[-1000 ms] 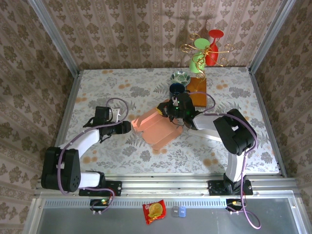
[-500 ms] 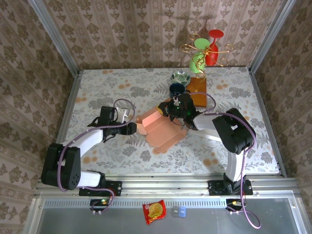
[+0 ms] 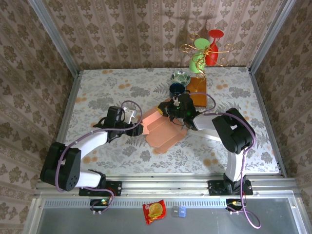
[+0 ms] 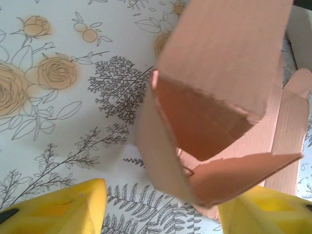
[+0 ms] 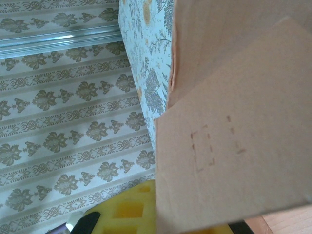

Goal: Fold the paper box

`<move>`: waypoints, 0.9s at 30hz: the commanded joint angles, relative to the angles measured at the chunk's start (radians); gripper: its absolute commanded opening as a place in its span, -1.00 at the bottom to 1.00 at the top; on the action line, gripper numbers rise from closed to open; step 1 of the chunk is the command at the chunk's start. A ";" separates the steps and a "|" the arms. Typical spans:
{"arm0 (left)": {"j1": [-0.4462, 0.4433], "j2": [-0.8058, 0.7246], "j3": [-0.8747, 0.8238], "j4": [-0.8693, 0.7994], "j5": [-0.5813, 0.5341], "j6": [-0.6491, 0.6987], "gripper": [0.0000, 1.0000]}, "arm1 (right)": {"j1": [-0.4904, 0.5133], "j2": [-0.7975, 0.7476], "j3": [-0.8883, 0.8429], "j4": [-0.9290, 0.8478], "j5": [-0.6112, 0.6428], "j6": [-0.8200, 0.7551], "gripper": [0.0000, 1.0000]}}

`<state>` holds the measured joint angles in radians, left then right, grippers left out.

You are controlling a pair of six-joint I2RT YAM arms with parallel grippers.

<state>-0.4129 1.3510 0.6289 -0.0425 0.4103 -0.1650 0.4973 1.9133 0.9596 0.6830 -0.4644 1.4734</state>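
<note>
Left jaws advanced, seemingly folding up the paper box (image 3: 162, 134).

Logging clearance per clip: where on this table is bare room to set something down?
Free: the far-left cloth between the left rail and the paper box; the near-right cloth beyond the right arm. Crowded: mid-table, where left gripper and right gripper meet the box, and far right around the cup stand and bowls.

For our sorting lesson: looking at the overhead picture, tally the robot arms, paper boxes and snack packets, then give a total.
Robot arms: 2
Paper box: 1
Snack packet: 1
Total: 4
</note>
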 commanded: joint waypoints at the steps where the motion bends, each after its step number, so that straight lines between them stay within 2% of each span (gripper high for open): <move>1: -0.029 -0.010 -0.015 0.053 -0.054 -0.028 0.22 | 0.002 0.019 -0.024 0.023 0.007 0.012 -1.00; 5: -0.037 0.011 -0.026 0.089 -0.077 -0.047 0.21 | 0.004 0.027 -0.044 0.075 0.015 0.034 -1.00; 7: -0.074 0.019 -0.029 0.103 -0.086 -0.054 0.17 | 0.007 0.027 -0.056 0.093 0.022 0.038 -1.00; 16: -0.147 0.017 -0.060 0.167 -0.191 -0.104 -0.12 | 0.020 0.033 -0.115 0.208 0.070 0.074 -1.00; 27: -0.188 0.057 -0.068 0.221 -0.270 -0.161 -0.25 | 0.042 0.047 -0.136 0.250 0.090 0.093 -1.00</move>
<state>-0.5900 1.3933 0.5636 0.1471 0.1829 -0.2928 0.5251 1.9327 0.8417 0.9375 -0.3958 1.5536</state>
